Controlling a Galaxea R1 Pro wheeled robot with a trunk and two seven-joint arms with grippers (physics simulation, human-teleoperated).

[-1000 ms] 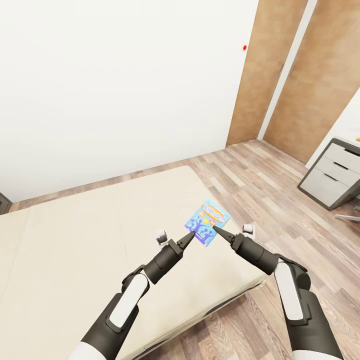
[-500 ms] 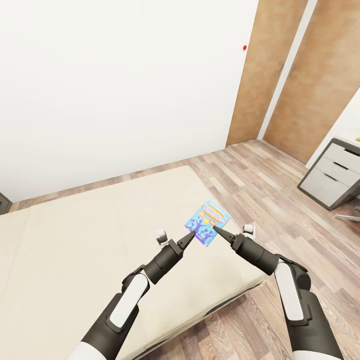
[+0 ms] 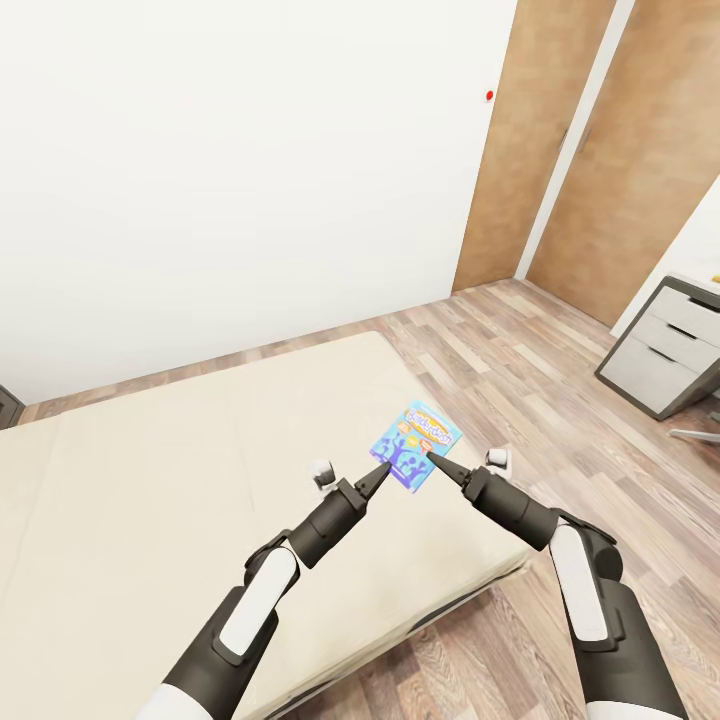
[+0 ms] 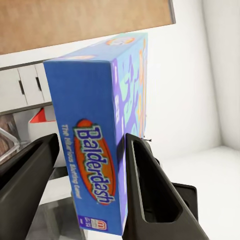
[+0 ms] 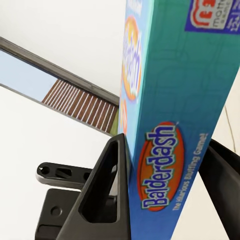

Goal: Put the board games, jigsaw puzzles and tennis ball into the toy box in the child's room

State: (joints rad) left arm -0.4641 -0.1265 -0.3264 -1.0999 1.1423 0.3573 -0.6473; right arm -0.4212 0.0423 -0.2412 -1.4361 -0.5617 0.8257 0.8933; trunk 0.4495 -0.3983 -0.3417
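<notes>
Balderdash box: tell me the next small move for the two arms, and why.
Probably hold it still, up clear of the bed. In the head view the left gripper and right gripper meet at the blue Balderdash box from either side, and each wrist view shows the box between that gripper's fingers. The toy box is elsewhere, so keep it gripped level, then turn toward the table.

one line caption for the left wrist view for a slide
Left claw straddling the narrow edge of a blue Balderdash board game, white desk drawers behind.
</notes>
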